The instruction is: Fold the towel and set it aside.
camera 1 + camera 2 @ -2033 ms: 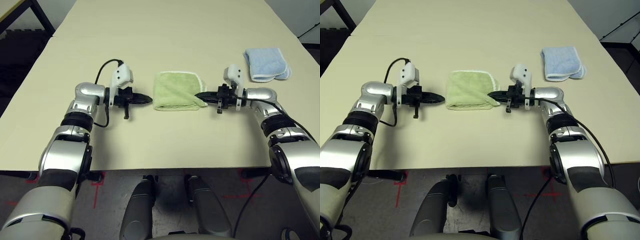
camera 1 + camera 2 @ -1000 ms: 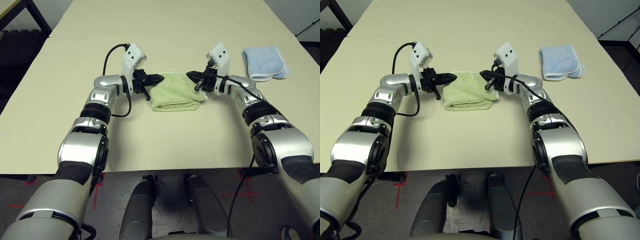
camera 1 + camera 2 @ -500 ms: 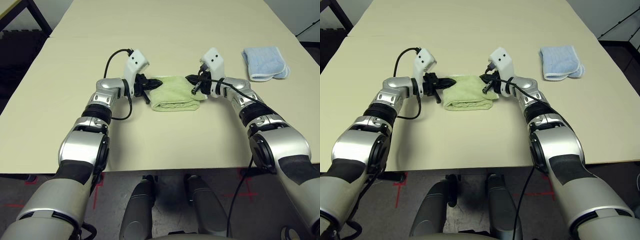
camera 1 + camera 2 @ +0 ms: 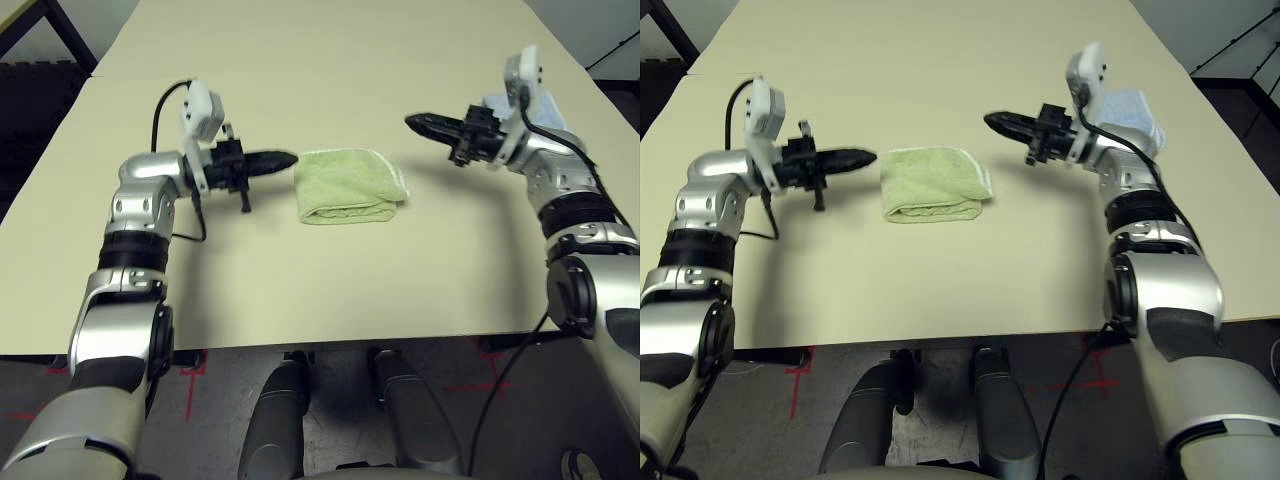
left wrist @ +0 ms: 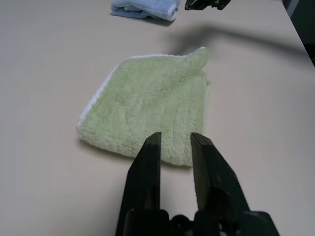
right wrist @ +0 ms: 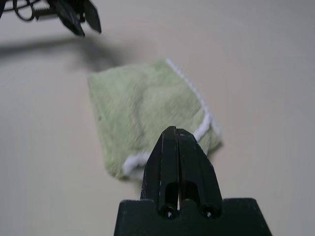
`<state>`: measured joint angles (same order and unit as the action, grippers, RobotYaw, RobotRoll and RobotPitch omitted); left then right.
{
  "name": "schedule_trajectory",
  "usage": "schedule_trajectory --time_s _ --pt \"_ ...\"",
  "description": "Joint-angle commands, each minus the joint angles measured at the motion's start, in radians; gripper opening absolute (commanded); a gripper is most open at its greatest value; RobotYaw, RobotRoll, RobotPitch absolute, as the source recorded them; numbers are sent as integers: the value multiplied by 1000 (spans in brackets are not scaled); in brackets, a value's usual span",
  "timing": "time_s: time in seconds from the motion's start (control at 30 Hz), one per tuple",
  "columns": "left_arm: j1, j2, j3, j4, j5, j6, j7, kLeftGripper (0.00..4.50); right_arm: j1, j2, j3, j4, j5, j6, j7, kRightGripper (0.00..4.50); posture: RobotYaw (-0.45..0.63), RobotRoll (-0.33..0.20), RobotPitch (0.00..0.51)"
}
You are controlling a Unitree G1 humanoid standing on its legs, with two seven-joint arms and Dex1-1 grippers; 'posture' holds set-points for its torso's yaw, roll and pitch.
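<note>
Two grippers: both of mine hang over the table (image 4: 330,270), one on each side of the towel, neither touching it.
Left gripper (image 4: 284,158): my fingers stand a little apart, a narrow gap between them visible in my left wrist view, with nothing held. The tips point toward the towel's near edge and stop just short of it.
Right gripper (image 4: 416,122): my fingers are pressed together, with nothing between them. The tips point back toward the towel and sit clearly apart from it, farther off than my left tips.
Towel (image 4: 346,185): light green terry, folded into a compact square, lying flat between my two grippers, just ahead of my left fingertips. White stitched edging runs along the side facing my right gripper and around the far corner. The thick rolled fold is the edge nearest my body.
Blue cloth (image 4: 1130,108): light blue, folded, lying beyond my right wrist, partly hidden behind it, well apart from the towel.
Table: plain beige surface; each gripper's shadow falls on it near the towel.
</note>
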<state>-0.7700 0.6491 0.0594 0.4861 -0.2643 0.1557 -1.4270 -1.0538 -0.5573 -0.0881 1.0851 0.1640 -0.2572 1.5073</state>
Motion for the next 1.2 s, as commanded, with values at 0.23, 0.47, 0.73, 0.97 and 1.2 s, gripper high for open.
schedule_trajectory --time_s 0.23,0.47,0.73,0.97,1.2 --pt "36 6 -28 21 0 -126 -33 4463 69 -73 69 -23 -52 -111 106 0 -63 0 178" --pt "24 7 -43 47 0 -153 -34 4500 62 -95 62 -16 -45 -93 90 2161 -77 0 179" --pt "18 31 -61 44 39 -127 18 4500 62 -94 35 -45 -5 -39 70 4474 -70 0 177" --pt "-40 26 -32 1 -34 432 191 4500 95 -78 28 -102 20 1 56 4474 -63 0 176" --pt "-149 -37 52 71 -155 949 357 4500 125 -70 27 -158 39 31 48 4474 -69 0 178"
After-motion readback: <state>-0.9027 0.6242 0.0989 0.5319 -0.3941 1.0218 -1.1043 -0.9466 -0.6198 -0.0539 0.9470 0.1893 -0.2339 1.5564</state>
